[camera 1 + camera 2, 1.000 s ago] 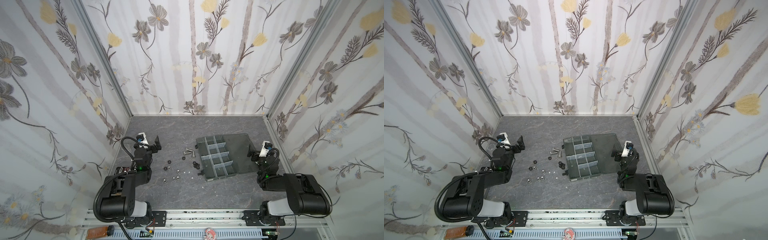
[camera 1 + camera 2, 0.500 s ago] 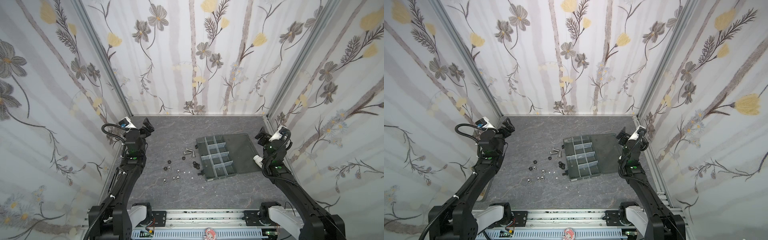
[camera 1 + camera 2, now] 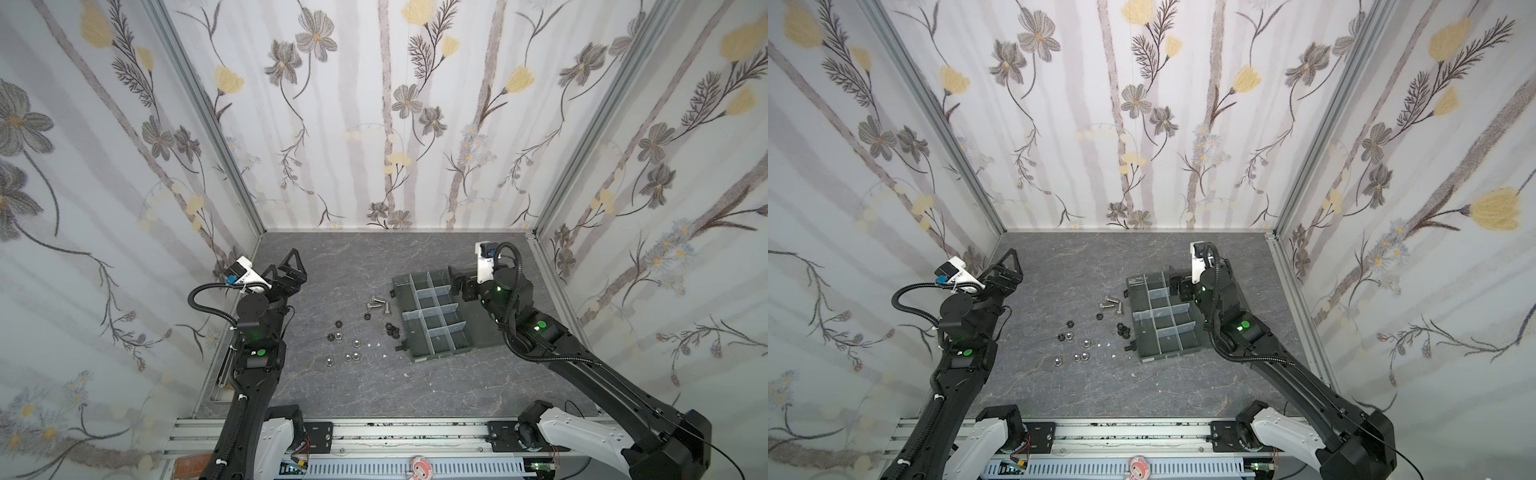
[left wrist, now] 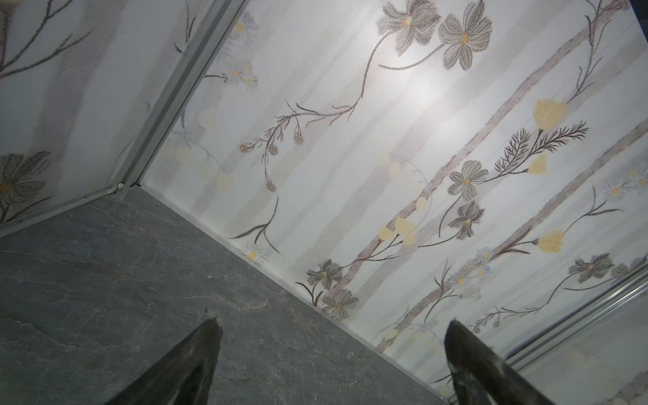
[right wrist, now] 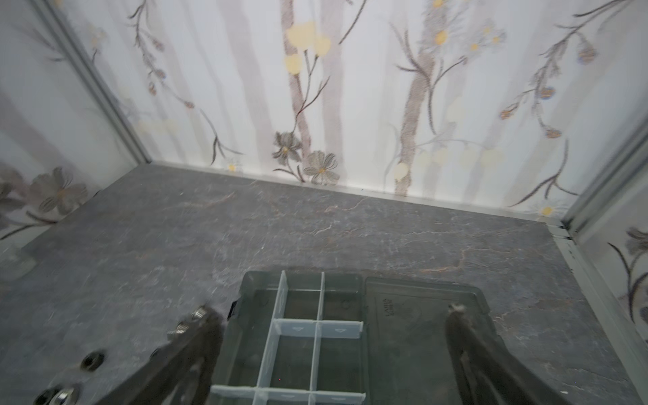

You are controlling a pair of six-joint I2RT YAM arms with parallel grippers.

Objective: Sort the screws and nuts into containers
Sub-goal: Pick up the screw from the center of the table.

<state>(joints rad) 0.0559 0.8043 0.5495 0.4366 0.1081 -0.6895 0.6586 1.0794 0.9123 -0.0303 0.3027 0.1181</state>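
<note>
Describer: Both arms have unfolded from a crouch at the front edge of the desk [image 3: 332, 395] since a second ago. The screws, nuts and box have stayed put.

Listener: How many of each thing?

Describer: Three silver screws [image 3: 376, 303] lie together near the middle of the desk, just beside the box's left wall. Five shiny silver nuts [image 3: 356, 343] are scattered closer to the front edge. There are about five black nuts [image 3: 338, 323], some bunched just beside the box and too small to count surely. Three white specks [image 3: 377, 344] lie among them. One dark grey organizer box [image 3: 419, 358] sits right of the middle. It has about ten compartments [image 3: 430, 320], in three columns. Its lid [image 3: 478, 328] lies open flat toward the right edge.

Listener: Any writing?

Describer: Raised lettering [image 5: 391, 308] shows on the lid in the right wrist view, too blurred to read.

Listener: And the arms?

Describer: The left arm reaches along the left edge. The left end effector [image 3: 286, 266] is raised and aimed at the back wall [image 4: 385, 140], released, with nothing between its fingers. The right arm stretches from the front right corner. The right end effector [image 3: 460, 282] hangs above the box's far end, also released, its fingers spread wide and gripping nothing.
</note>
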